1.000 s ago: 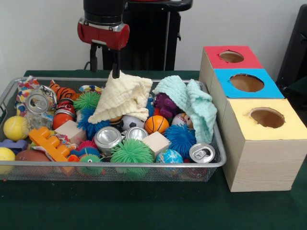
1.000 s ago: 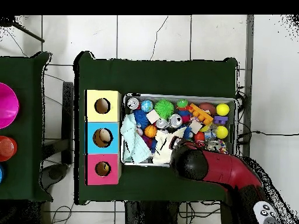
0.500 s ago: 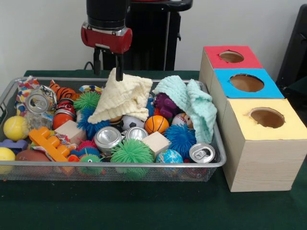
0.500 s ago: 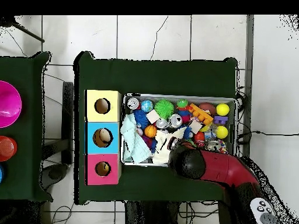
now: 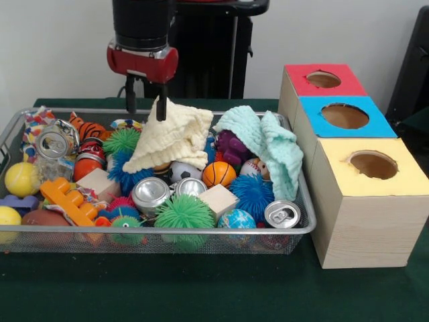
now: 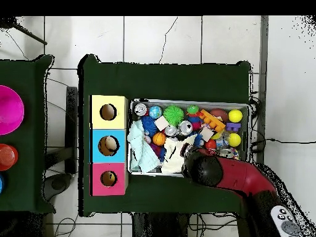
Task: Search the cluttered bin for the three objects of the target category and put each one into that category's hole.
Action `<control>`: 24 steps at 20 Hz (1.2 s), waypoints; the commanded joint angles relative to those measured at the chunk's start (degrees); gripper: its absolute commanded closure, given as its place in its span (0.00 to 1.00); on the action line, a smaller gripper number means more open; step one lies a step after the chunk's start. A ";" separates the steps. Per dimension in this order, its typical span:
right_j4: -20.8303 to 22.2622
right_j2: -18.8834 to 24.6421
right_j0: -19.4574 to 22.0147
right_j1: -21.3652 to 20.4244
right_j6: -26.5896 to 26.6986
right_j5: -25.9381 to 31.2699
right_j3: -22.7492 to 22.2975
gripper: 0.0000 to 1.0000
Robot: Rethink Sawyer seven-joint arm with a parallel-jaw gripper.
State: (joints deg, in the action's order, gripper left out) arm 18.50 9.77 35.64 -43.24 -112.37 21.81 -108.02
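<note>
Hand lowers above the cloth
The hand (image 5: 145,106), spread empty, has moved down; cream cloth (image 5: 171,136) below remains ungrasped.

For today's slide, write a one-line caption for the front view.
Sawyer gripper open over a cream cloth in a toy-filled wire bin.

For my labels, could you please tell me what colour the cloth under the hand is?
Pale yellow; the cloth shows best in the front view.
</note>
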 commanded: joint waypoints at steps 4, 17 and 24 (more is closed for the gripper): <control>7.85 8.32 9.44 5.47 12.58 3.88 3.87 0.00; 16.71 7.79 13.67 11.11 7.49 -0.63 4.12 0.00; 19.51 5.73 12.14 12.20 2.63 -3.50 3.69 0.00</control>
State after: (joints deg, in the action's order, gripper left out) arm 33.60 13.40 48.91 -33.89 -112.36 21.78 -106.91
